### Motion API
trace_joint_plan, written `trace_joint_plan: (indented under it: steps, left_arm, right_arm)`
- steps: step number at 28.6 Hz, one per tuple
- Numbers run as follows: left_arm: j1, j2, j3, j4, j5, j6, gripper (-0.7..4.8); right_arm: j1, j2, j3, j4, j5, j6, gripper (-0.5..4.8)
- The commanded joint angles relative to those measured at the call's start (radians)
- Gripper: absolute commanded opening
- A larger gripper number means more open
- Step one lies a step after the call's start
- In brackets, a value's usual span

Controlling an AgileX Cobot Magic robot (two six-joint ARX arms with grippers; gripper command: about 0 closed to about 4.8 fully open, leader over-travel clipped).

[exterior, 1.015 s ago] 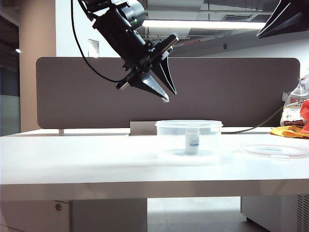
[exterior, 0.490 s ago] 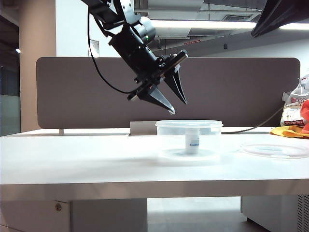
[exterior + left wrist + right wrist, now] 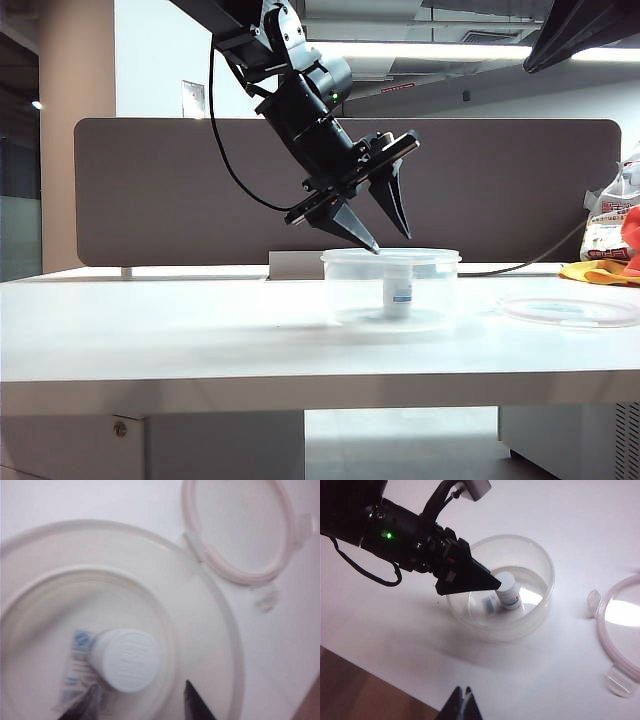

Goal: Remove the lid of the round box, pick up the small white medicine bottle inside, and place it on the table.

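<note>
Since a second ago the left gripper (image 3: 391, 242) has come down from high at 10 o'clock of the box (image 3: 391, 285) to hang just over its rim, jaws spread wider than before and holding nothing. From the left wrist view its two dark fingertips (image 3: 196, 703) stand either side of the bottle (image 3: 126, 660), apart from it.

White tabletop (image 3: 150, 320) with a thick front edge fills the exterior view; behind it runs a grey-brown divider (image 3: 150, 190), and above that a ceiling light strip (image 3: 420, 49). At 3 o'clock of the box the lid (image 3: 570, 311) lies flat on the tabletop, well apart from it. Bottle stands upright inside the box, cap up.

Right gripper (image 3: 462, 704) hangs high over the tabletop's near side, its fingers pressed together on nothing; only its tips show in its own view, and in the exterior view only a dark corner of that arm shows at the top right. At the far right edge, bags and a yellow cloth (image 3: 600, 272) are cut off by the frame. The bottle's label is too blurred to read.
</note>
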Motion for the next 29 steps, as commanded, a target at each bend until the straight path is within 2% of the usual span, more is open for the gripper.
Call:
trace_joint_plan:
  steps: [1, 7, 10, 12, 29]
  left_arm:
    - [-0.014, 0.004, 0.005, 0.010, -0.055, 0.042, 2.17]
    - [-0.036, 0.013, 0.005, 0.022, -0.102, 0.072, 2.32]
    - [-0.045, 0.018, 0.005, 0.035, -0.124, 0.072, 3.15]
    - [-0.049, 0.019, 0.005, 0.040, -0.147, 0.072, 3.38]
    - [-0.074, 0.056, 0.005, 0.060, -0.191, 0.080, 3.27]
  right_arm:
    - [0.000, -0.003, 0.005, -0.008, 0.001, -0.008, -0.06]
    - [0.000, -0.004, 0.004, -0.019, -0.003, -0.012, -0.06]
    - [0.000, -0.004, 0.004, -0.019, -0.003, -0.017, -0.06]
    - [0.000, -0.004, 0.004, -0.021, -0.006, -0.028, -0.06]
    - [0.000, -0.004, 0.004, -0.015, -0.006, -0.042, -0.06]
